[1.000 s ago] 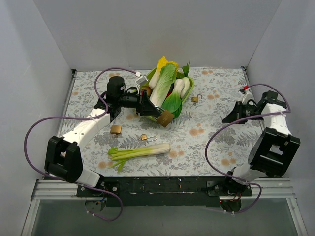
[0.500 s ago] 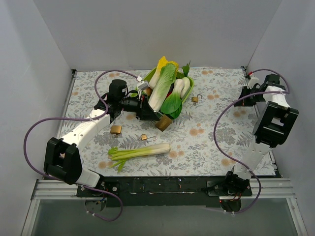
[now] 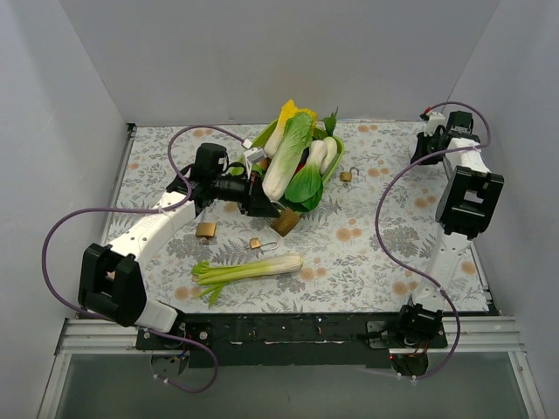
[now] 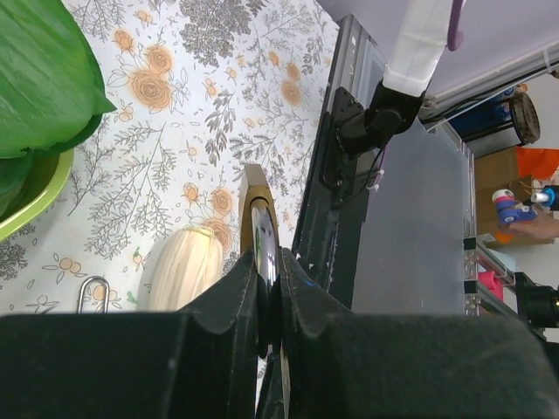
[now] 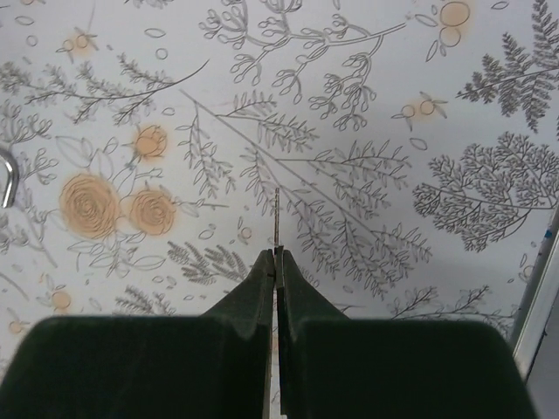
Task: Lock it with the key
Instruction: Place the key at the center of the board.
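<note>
We see the brass padlock (image 3: 289,221) gripped in the left gripper (image 3: 276,211), just in front of the green basket (image 4: 31,202) of vegetables, near the middle of the table (image 3: 367,253). From the left wrist, the padlock (image 4: 258,218) shows edge-on. The two fingers (image 4: 218,297) are clenched tight on its shackle and hold it above the floral cloth, with the pale end of a leek (image 4: 179,266) below it.

The key (image 5: 276,218) is well apart from the lock, at the far right corner of the table. It is pinched in the right gripper (image 5: 274,262), whose fingers are pressed together around it. Only a thin metal sliver sticks out past the tips, so we take it for the key seen edge-on rather than being sure of it. In the overhead view the right gripper (image 3: 419,153) sits folded back close to the right wall.

Around them on the cloth lie other locks. A second padlock (image 3: 206,230) is beside the left arm, a small padlock (image 3: 255,243) is just above the leek (image 3: 249,269), and an open padlock (image 3: 347,175) is to the right of the basket.
</note>
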Controlling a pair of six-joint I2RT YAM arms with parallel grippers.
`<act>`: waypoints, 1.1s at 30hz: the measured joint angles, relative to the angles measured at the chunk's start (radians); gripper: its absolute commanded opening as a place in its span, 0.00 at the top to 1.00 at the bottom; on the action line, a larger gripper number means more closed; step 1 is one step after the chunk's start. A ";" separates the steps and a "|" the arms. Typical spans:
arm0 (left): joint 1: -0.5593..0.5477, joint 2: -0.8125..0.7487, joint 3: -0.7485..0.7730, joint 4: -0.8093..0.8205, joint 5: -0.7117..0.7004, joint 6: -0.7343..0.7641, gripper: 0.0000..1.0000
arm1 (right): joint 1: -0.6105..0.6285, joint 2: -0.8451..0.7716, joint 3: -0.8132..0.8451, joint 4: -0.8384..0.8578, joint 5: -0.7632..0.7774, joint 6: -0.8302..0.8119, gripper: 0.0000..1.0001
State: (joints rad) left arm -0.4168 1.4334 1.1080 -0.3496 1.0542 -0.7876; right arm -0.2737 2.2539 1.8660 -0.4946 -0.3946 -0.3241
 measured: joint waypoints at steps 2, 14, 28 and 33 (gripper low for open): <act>0.003 0.008 0.021 -0.014 -0.001 0.006 1.00 | -0.001 0.032 0.031 0.014 0.014 0.003 0.99; 0.027 0.077 0.060 -0.026 0.001 0.013 1.00 | -0.001 0.160 0.128 0.060 -0.055 0.016 0.99; 0.039 0.088 0.074 -0.040 0.009 0.018 1.00 | 0.001 0.185 0.156 0.084 -0.080 0.038 0.38; 0.042 0.095 0.100 -0.032 0.007 -0.001 1.00 | 0.002 0.162 0.189 0.063 -0.088 0.029 0.35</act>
State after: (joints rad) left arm -0.3752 1.5284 1.2083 -0.3813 1.0615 -0.7887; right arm -0.2714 2.4161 2.0552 -0.4316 -0.4828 -0.2955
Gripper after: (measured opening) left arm 0.084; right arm 0.644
